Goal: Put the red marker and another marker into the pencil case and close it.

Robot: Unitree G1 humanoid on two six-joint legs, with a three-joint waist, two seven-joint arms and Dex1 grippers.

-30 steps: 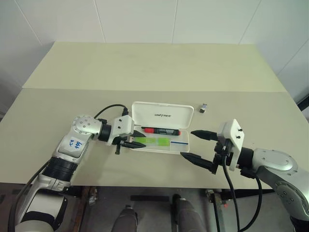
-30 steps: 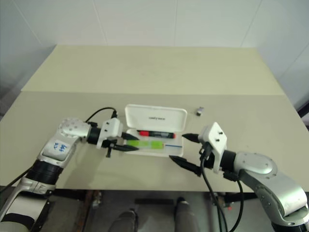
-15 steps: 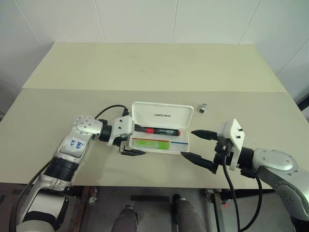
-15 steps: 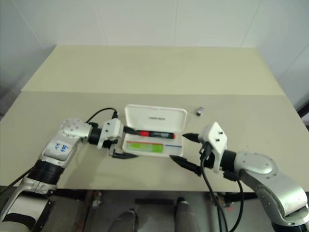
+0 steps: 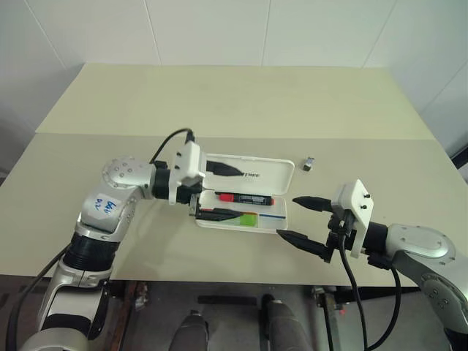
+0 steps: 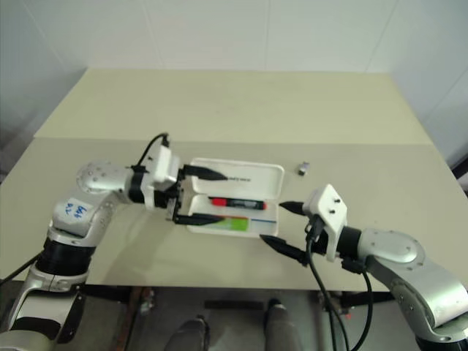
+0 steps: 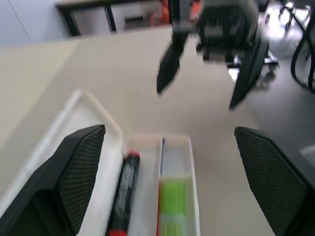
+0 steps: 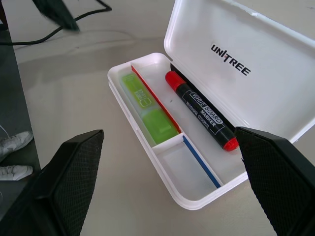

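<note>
Markers: you see the red marker (image 8: 202, 109) and green marker (image 8: 149, 107) inside the pencil case (image 5: 252, 175) | lid: upright, hinge along far long edge | left gripper (image 5: 221, 192): wide open, empty, nearer the lid | right gripper (image 5: 301, 219): wide open, empty, off the case's end.

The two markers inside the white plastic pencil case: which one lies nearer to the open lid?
The slim black marker with red cap. It lies in the compartment beside the hinged lid; the chunky light green marker lies along the front wall, away from the lid.
</note>
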